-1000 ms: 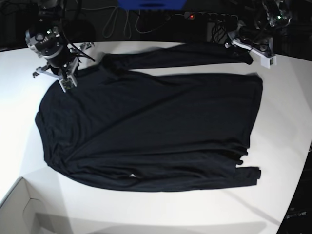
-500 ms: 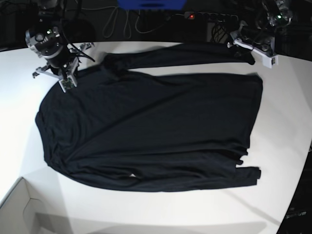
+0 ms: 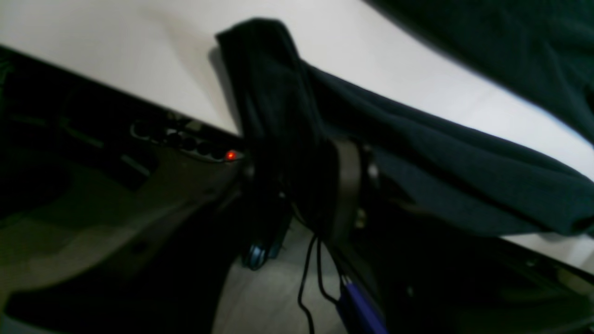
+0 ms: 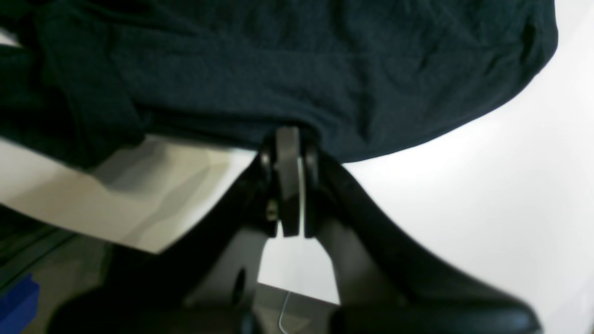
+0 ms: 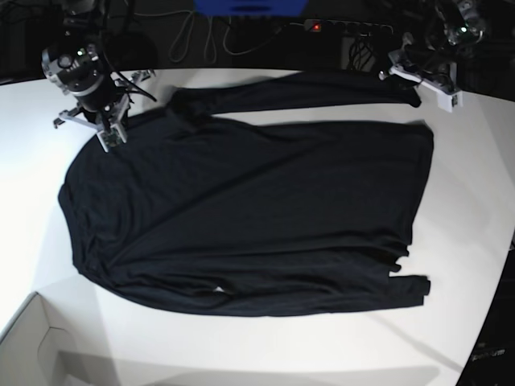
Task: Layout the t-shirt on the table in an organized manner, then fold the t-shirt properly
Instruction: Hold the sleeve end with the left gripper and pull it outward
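Note:
The black long-sleeved t-shirt [image 5: 241, 209] lies spread flat across the white table [image 5: 467, 209], with one sleeve stretched along the far edge and the other along the near hem. My left gripper [image 5: 412, 90] is at the far right, closing on the cuff of the far sleeve. In the left wrist view the sleeve [image 3: 441, 153] drapes over the gripper [image 3: 320, 185] at the table's edge. My right gripper [image 5: 109, 133] is at the far left, on the shirt's shoulder. In the right wrist view it [image 4: 288, 139] is shut on the shirt's edge [image 4: 278, 60].
A white box corner [image 5: 32, 346] sits at the near left. A power strip with a red light [image 5: 346, 26] and cables lie beyond the far edge. The table's curved edge runs down the right side [image 5: 503, 265].
My left gripper has moved slightly right and toward the far edge with its fingers open, the far sleeve staying almost as it was. The right arm and the shirt body have not moved.

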Robot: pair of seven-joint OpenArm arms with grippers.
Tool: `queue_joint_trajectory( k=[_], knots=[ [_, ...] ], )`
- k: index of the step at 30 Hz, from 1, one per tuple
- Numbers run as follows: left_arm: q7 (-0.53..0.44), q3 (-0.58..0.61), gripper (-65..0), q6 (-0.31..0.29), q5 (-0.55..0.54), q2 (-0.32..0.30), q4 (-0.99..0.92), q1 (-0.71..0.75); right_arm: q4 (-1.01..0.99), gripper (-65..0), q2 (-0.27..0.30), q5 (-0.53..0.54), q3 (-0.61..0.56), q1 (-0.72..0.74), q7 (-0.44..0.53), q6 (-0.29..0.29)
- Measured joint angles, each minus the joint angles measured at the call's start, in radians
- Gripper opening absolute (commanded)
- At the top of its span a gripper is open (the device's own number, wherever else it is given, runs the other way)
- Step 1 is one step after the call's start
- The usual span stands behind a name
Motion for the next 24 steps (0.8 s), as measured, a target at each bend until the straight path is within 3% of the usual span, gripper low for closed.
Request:
queue_joint_trajectory(
  k=[4,18,24],
  knots=[
    [0.003,-0.005,-65.0,0.0,0.013,-0.009,-0.018,-0.01,0.0,-65.0,0.0,0.0,0.0,0.0,0.0,0.0],
    [0.005,0.006,-65.0,0.008,0.04,0.017,0.058,-0.016,0.0,-65.0,0.0,0.0,0.0,-0.002,0.0,0.0],
    [0.108,-0.003,-65.0,0.001,0.027,0.03,0.174,-0.024,0.0,-65.0,-0.001,0.0,0.0,-0.002,0.0,0.0]
  ],
)
